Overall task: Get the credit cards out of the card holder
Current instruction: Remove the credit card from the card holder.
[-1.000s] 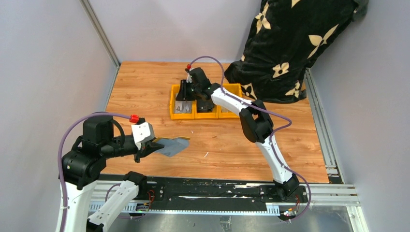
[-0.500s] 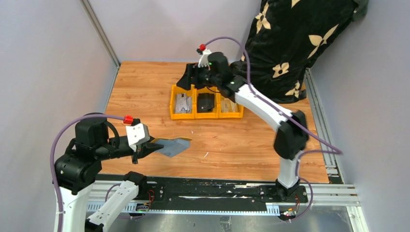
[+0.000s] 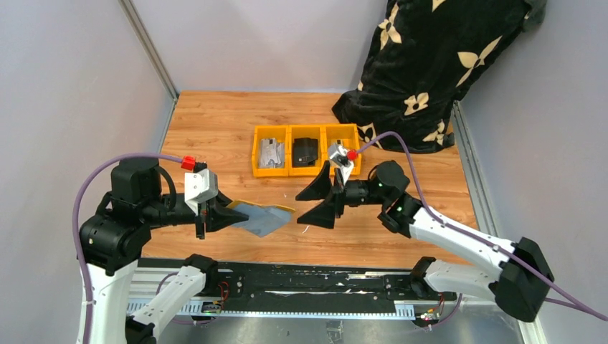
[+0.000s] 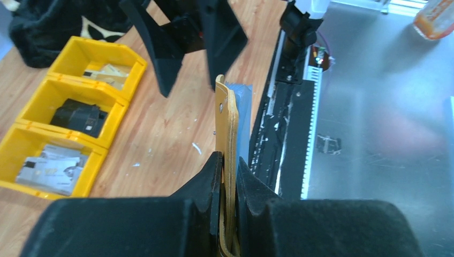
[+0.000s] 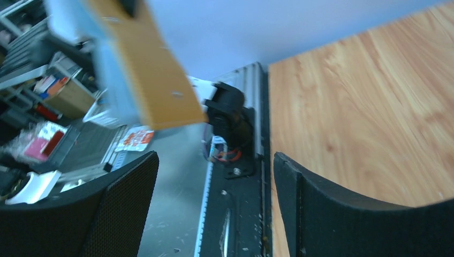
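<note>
**Right arm**
- Change: a second ago it reaches over the yellow bins at the back of the table. Now it is swung back to mid-table.
- Jaws: spread wide and empty, pointing at the free edge of the card holder from near by, not touching it. They part during that same second, over the bins.
- Reading: a card has probably just been dropped off and the arm is back for another. The task looks partly done, not finished.

**Left arm**
- Change: the same grip as a second ago, shifted only slightly.
- Jaws: clamped shut on the near end of the card holder. They hold it in the air above the front-left of the table, with its free end toward the right arm.

**Card holder**
- Mustard-tan, seen edge-on from the left wrist.
- A pale blue-grey sheet stands beside the tan leaf. It is the holder's own lining.

**Containers, three in a row**
- Left bin: silvery-grey credit cards lying flat in a loose pile.
- Middle bin: a black wallet.
- Right bin: pale tan flat pieces. The right arm's wrist partly hides them from above, and their kind is unclear.
</note>
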Robot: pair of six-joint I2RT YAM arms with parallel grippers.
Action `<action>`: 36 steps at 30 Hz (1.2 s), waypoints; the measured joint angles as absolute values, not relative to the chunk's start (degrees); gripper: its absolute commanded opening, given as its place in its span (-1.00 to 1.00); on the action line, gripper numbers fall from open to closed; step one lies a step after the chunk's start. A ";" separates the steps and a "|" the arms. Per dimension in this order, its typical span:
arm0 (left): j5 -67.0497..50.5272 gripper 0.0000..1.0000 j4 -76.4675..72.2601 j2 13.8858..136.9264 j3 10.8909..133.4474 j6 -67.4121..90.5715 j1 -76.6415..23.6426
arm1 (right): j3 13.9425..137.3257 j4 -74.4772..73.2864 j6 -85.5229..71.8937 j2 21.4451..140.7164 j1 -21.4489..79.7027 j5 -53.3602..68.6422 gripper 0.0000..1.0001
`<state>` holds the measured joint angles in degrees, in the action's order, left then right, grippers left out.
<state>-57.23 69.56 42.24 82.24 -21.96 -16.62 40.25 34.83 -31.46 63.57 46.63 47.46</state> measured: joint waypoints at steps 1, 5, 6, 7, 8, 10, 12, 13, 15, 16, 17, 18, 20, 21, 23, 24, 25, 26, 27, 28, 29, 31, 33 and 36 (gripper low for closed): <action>-57.95 -1.00 69.58 42.57 82.41 -21.39 -16.62 | 40.01 35.66 -31.18 61.95 48.05 47.55 0.64; -60.38 -1.00 69.56 44.01 82.72 -19.27 -16.62 | 40.80 37.60 -28.64 57.23 53.08 47.29 0.49; -61.01 -1.00 69.56 44.40 82.72 -18.70 -16.62 | 41.21 37.60 -27.81 56.58 54.19 46.96 0.44; -61.84 -1.00 69.56 44.97 82.72 -18.00 -16.62 | 41.65 37.50 -27.09 56.18 55.22 46.65 0.37; -62.54 -1.00 69.54 45.41 82.72 -17.45 -16.62 | 41.98 37.39 -26.46 56.10 55.88 46.28 0.30; -64.27 -1.00 69.56 46.72 82.72 -16.05 -16.62 | 42.50 36.40 -25.02 56.07 57.34 45.17 0.19; -65.69 -1.00 69.56 48.01 82.74 -14.83 -16.62 | 42.61 34.98 -23.86 56.07 58.28 44.03 0.07; -66.17 -1.00 69.56 48.53 82.76 -14.35 -16.62 | 42.63 34.20 -23.24 56.07 58.61 43.55 0.01; -67.11 -1.00 69.54 49.76 83.05 -13.32 -16.62 | 42.94 32.05 -22.11 56.03 59.59 42.59 -0.06; -67.40 -1.00 69.56 50.06 83.18 -13.02 -16.62 | 43.16 31.22 -21.56 55.99 59.99 42.19 -0.08; -67.79 -1.00 69.52 50.39 83.40 -12.73 -16.62 | 43.64 30.04 -20.99 55.94 60.53 41.74 -0.10; -68.03 -1.00 69.52 50.57 83.55 -12.49 -16.62 | 44.03 29.19 -20.43 55.79 60.99 41.50 -0.12; -68.38 -1.00 69.52 50.83 83.66 -11.90 -16.62 | 44.56 28.10 -19.59 55.37 61.60 41.23 -0.13; -68.64 -1.00 69.49 50.92 83.74 -11.60 -16.62 | 44.73 27.59 -19.20 55.09 62.00 41.08 -0.13; -68.82 -1.00 69.54 50.92 83.90 -11.29 -16.62 | 44.91 26.98 -18.48 54.87 62.59 40.95 -0.15; -68.84 -1.00 69.56 50.89 84.03 -11.09 -16.62 | 45.06 26.57 -18.22 54.85 62.81 40.93 -0.15; -68.88 -1.00 69.56 50.87 84.20 -10.96 -16.62 | 45.28 25.91 -17.89 54.87 63.13 40.88 -0.16; -68.93 -1.00 69.54 50.87 84.49 -10.76 -16.62 | 45.45 25.32 -17.47 54.87 63.48 40.82 -0.16; -68.97 -1.00 69.49 50.87 84.62 -10.63 -16.62 | 45.58 24.95 -17.04 54.89 63.79 40.69 -0.17; -68.99 -1.00 69.54 50.87 84.71 -10.46 -16.62 | 45.71 24.34 -16.64 54.89 64.14 40.49 -0.19; -69.01 -1.00 69.54 50.89 84.82 -10.31 -16.62 | 45.82 23.81 -16.34 54.92 64.42 40.32 -0.20; -69.01 -1.00 69.54 50.92 84.93 -10.04 -16.62 | 46.13 22.72 -15.62 54.92 64.82 39.68 -0.23; -69.01 -1.00 69.52 50.89 84.99 -9.89 -16.62 | 46.26 22.15 -15.18 54.89 64.88 38.94 -0.28; -69.01 -1.00 69.52 50.89 85.01 -9.74 -16.62 | 46.41 21.37 -14.72 54.87 64.88 37.34 -0.41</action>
<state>-69.01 69.52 50.89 85.01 -9.74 -16.62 46.41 21.37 -14.72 54.87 64.88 37.34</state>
